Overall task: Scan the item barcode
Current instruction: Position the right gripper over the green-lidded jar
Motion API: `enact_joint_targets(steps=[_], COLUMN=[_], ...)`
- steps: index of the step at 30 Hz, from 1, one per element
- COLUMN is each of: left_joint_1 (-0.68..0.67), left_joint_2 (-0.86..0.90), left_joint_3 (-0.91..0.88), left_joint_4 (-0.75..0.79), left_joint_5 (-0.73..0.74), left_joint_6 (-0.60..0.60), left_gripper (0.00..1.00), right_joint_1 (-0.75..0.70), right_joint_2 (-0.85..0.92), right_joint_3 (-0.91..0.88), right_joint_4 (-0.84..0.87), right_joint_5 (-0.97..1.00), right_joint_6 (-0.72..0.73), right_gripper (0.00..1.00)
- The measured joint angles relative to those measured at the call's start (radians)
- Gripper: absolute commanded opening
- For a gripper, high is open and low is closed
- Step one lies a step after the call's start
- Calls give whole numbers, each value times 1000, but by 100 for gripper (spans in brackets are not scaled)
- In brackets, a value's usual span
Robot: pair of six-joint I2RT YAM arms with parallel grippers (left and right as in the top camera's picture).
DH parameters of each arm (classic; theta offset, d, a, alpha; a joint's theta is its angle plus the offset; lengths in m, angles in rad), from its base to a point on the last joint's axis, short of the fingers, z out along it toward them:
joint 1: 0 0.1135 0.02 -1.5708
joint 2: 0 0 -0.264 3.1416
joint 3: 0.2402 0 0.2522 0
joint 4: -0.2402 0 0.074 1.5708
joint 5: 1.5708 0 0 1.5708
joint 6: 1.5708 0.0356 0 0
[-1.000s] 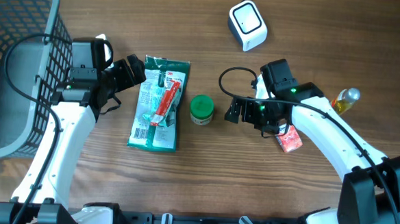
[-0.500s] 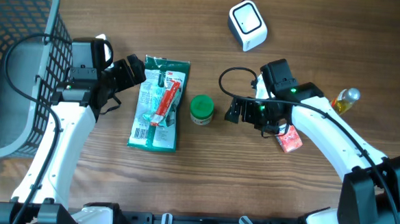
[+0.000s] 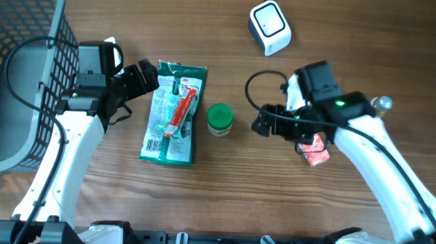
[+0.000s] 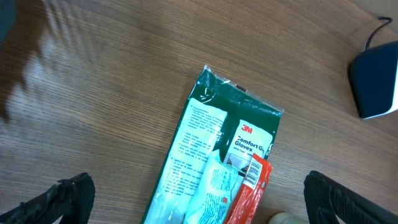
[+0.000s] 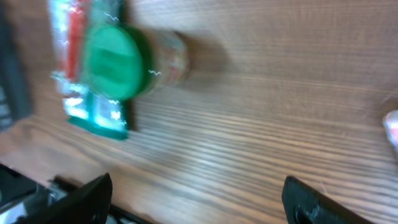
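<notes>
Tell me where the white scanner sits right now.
Overhead view: the white scanner sits near the top edge, right of centre, beyond the green-lidded jar and the right gripper, touching neither.

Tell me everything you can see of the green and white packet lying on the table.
The packet is a flat, glossy plastic bag, green at its edges, white with small print elsewhere; the left wrist view reads "3M Comfort Gloves". It lies flat on the wooden table. A red and white tube-like item rests on it. The green-lidded jar stands close at its right, the open left hand at its far left corner; neither clearly touches it.
</notes>
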Motion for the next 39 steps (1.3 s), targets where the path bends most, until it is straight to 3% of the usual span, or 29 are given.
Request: enact_joint_targets(steps=[7, 12, 18, 25, 33, 39], left_joint_1=[0, 0, 0, 0, 0, 0], left_joint_2=[0, 0, 0, 0, 0, 0], left_joint_3=[0, 0, 0, 0, 0, 0], left_joint_4=[0, 0, 0, 0, 0, 0], left_joint_5=[1, 0, 0, 1, 0, 1], left_joint_6=[0, 0, 0, 0, 0, 0], left_gripper=[100, 100, 100, 100, 100, 100], right_joint_1=[77, 290, 457, 473, 473, 473], right_joint_2=[-36, 4, 180, 302, 415, 449], right_joint_3=[170, 171, 171, 171, 171, 171], right_joint_4=[2, 43, 162, 306, 348, 348], right_joint_5=[94, 381, 627, 679, 693, 693], right_joint_6=[18, 148, 274, 291, 286, 266], right_gripper=[96, 100, 97, 95, 96, 84])
